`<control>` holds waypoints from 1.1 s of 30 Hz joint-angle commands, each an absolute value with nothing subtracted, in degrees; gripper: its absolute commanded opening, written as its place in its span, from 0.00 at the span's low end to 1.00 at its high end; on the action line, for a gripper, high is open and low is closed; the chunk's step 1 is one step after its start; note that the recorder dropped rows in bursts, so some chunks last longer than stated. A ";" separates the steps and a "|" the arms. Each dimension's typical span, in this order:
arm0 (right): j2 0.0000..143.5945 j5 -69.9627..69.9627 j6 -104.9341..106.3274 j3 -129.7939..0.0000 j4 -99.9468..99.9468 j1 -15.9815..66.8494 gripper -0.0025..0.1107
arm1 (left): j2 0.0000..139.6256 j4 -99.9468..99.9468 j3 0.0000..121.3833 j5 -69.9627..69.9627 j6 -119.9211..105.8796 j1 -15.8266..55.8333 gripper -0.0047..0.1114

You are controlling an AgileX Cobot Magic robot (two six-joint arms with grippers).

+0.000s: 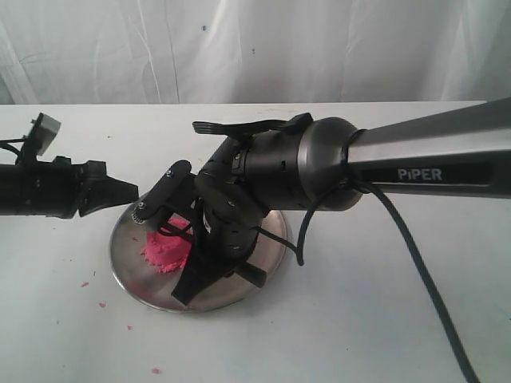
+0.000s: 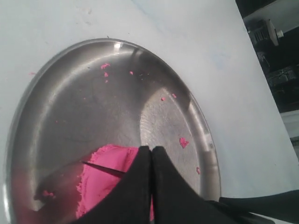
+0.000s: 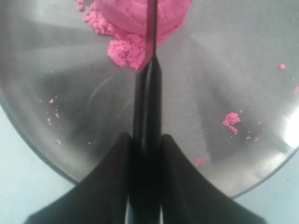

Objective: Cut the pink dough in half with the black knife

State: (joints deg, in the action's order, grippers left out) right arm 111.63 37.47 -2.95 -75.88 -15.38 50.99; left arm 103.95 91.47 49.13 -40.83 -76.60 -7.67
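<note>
The pink dough (image 1: pixel 165 252) lies as one crumbly lump on the left part of a round steel plate (image 1: pixel 267 254). My right gripper (image 1: pixel 196 275) reaches down over the plate, shut on the handle of the black knife (image 3: pixel 146 116). The knife's blade (image 3: pixel 152 28) runs into the pink dough (image 3: pixel 135 14) near its middle. My left gripper (image 1: pixel 132 192) hovers by the plate's left rim, shut with nothing in it. In the left wrist view its fingers (image 2: pixel 140 177) hide part of the pink dough (image 2: pixel 100 184), and the thin knife blade (image 2: pixel 103 168) crosses the lump.
Loose pink crumbs (image 3: pixel 231 120) lie scattered on the plate (image 2: pixel 70 107), with a few more crumbs (image 1: pixel 101 304) on the white table (image 1: pixel 383 319) at its left. The right arm's black cable (image 1: pixel 423 279) trails over the table. A white curtain (image 1: pixel 255 48) hangs behind.
</note>
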 commanded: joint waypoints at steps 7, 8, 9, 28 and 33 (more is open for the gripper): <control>111.39 37.05 -2.83 -75.73 -15.63 50.76 0.02 | 105.08 93.07 49.46 -39.03 -78.25 -5.22 0.04; 111.39 37.04 -2.83 -75.73 -15.71 50.76 0.02 | 105.43 93.38 49.46 -39.26 -78.25 -5.22 0.04; 111.39 37.04 -2.83 -75.73 -15.96 50.76 0.02 | 105.94 93.38 49.46 -39.26 -78.25 -5.10 0.04; 111.49 34.81 -2.42 -75.73 -17.74 50.76 0.02 | 111.14 99.95 49.46 -40.36 -84.09 -4.86 0.04; 111.56 34.70 -2.42 -75.73 -18.03 50.76 0.02 | 112.52 99.95 49.72 -42.02 -84.60 -4.86 0.04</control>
